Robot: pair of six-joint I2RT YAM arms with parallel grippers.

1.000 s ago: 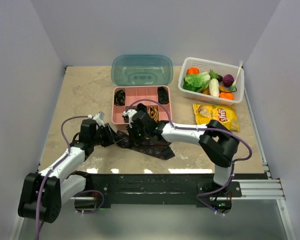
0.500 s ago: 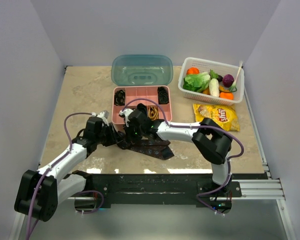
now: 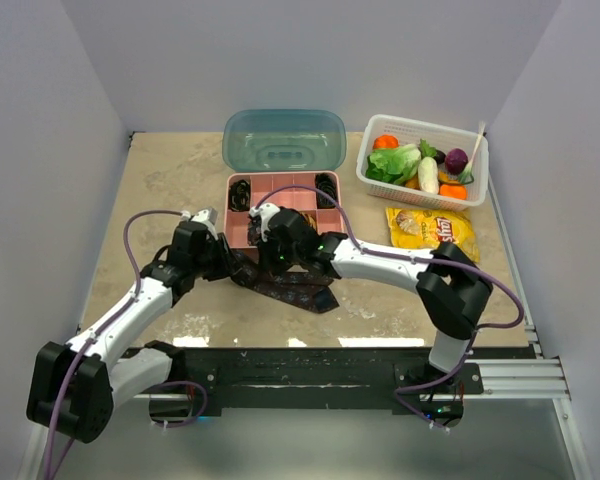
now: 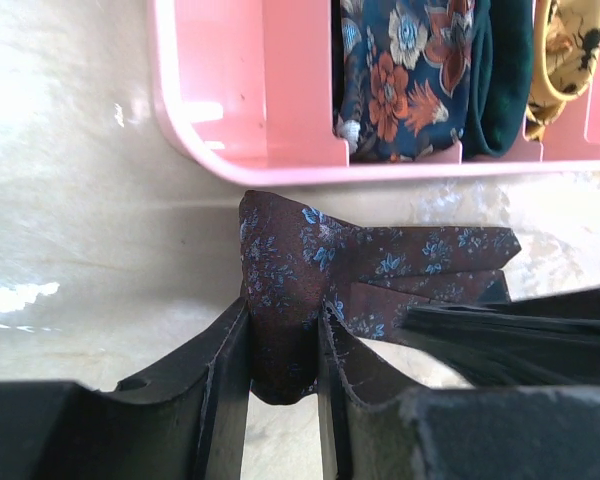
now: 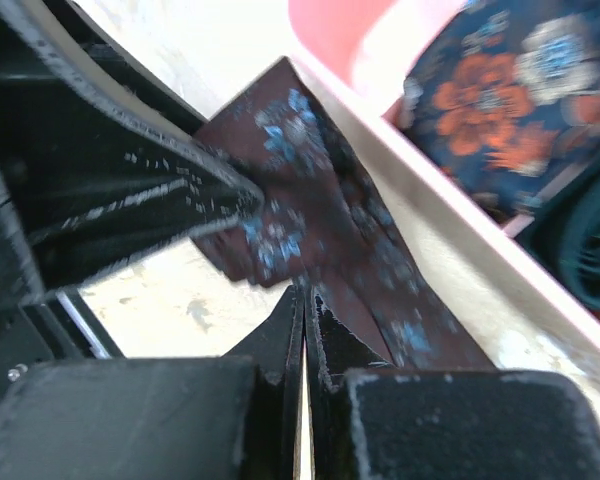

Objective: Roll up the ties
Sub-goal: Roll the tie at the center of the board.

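Your left end effector (image 4: 283, 345) clamps a fold of the probably limp, slippery maroon blue-flowered fabric necktie (image 4: 320, 265), mid-frame on the tabletop (image 4: 70, 220) just below the pink plastic tray (image 4: 220, 90) (right end effector (image 5: 302, 305) closed at its edge), so pinch stacked layers, never one edge.

Robotics laboratory test cell, as I see it from my remote station. Plain pale walls (image 3: 300, 60) enclose a marble-patterned counter (image 3: 170, 180) on three sides. The left arm (image 3: 130, 318) and right arm (image 3: 380, 268) stand on a metal rail (image 3: 520, 375) at its near edge. Staged props: pink divided box (image 3: 228, 212), basket (image 3: 420, 122) of vegetables, snack bag (image 3: 432, 228).
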